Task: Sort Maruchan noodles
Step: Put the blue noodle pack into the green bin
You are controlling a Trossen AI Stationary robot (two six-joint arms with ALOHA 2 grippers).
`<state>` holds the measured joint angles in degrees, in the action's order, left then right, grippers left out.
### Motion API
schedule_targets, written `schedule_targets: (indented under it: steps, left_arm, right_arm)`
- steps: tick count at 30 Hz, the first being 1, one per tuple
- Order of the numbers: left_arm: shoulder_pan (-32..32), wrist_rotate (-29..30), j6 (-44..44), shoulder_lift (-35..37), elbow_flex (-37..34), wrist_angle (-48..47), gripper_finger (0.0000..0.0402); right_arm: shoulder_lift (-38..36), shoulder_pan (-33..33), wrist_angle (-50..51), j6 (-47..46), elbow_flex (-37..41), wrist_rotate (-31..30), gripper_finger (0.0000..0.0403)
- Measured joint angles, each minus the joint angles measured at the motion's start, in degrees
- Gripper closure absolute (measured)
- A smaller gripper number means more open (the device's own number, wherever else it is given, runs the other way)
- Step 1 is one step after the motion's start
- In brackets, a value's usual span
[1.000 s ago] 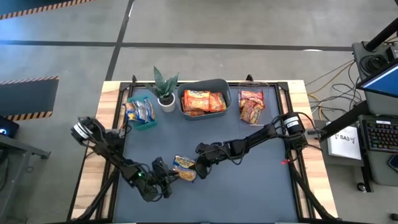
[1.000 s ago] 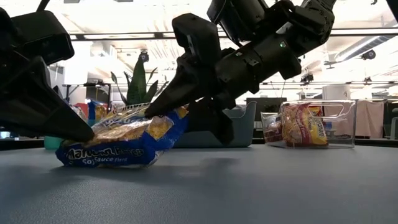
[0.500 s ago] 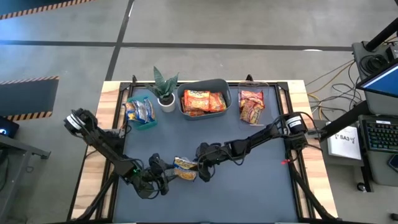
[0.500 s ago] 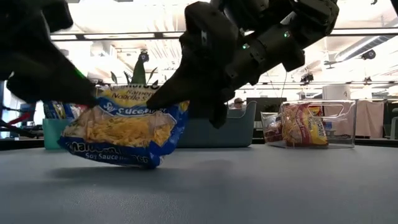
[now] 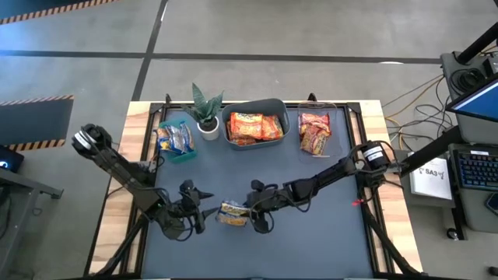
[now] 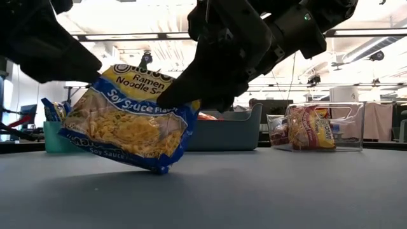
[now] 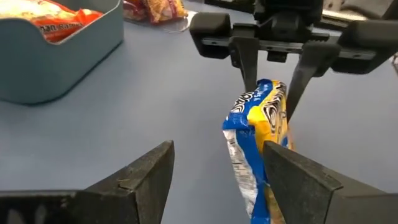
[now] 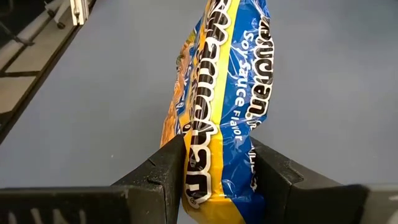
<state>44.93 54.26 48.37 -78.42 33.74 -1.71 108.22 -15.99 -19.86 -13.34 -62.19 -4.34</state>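
A blue-and-yellow noodle packet [image 6: 130,124] is held on edge, tilted, its lower corner on the dark desk [image 6: 267,191] near the front middle, long axis running between the arms. The right pincer [image 8: 211,165] is clamped on one end. The left pincer [image 7: 217,171] is spread apart, just beside it. An office shows behind
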Motion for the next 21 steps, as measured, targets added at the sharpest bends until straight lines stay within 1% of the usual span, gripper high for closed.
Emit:
schedule_targets:
  steps: [5,11,14,18,21]
  left_arm:
    - [-0.07,-0.31,-0.57,-1.48,-3.19,9.42,0.0173]
    - [-0.23,-2.94,-5.39,-3.18,-7.22,24.49,0.0173]
    - [-0.59,-2.98,-5.78,-4.69,-8.92,29.09,0.0173]
    - [-1.28,-3.34,-5.84,-7.97,-10.62,35.75,0.0173]
    - [-2.11,-5.32,-6.55,-11.10,-10.76,41.15,0.0173]
  right_arm:
    - [0.00,-0.05,0.41,0.71,-0.54,-0.15,0.0269]
    - [0.02,-0.05,2.41,0.65,-1.43,-0.26,0.0269]
    - [0.02,-0.05,2.60,0.63,-1.55,-0.30,0.0269]
    - [0.02,-0.05,2.64,0.53,-1.58,-0.30,0.0269]
    - [0.02,-0.02,2.84,0.50,-1.58,-0.33,0.0269]
